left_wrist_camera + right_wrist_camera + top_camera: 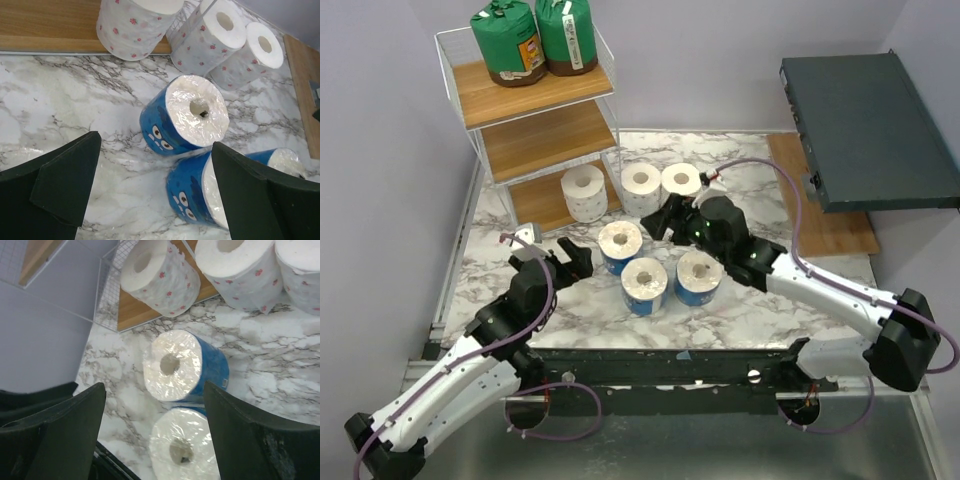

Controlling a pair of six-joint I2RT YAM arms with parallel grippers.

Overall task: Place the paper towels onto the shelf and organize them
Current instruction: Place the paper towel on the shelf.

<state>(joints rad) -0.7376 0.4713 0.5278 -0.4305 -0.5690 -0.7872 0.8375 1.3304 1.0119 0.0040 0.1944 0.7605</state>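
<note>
The white wire shelf (605, 85) stands at the back left with two green-wrapped paper towels (535, 40) on its top board. One white roll (585, 192) sits on the bottom board (45, 25), and two white rolls (662, 184) stand on the marble beside the rack. Three blue-wrapped rolls (645, 285) stand upright mid-table. My left gripper (572, 258) is open just left of them, with a blue roll (182, 117) ahead of its fingers (65, 180). My right gripper (665, 217) hangs open above the blue rolls (182, 367), holding nothing.
A dark grey flat box (865, 130) lies at the back right on a wooden board (825, 215). Purple cables (790, 190) loop off both arms. The white rolls carry small red flower prints (157, 275). A grey wall runs along the left of the marble top (570, 310).
</note>
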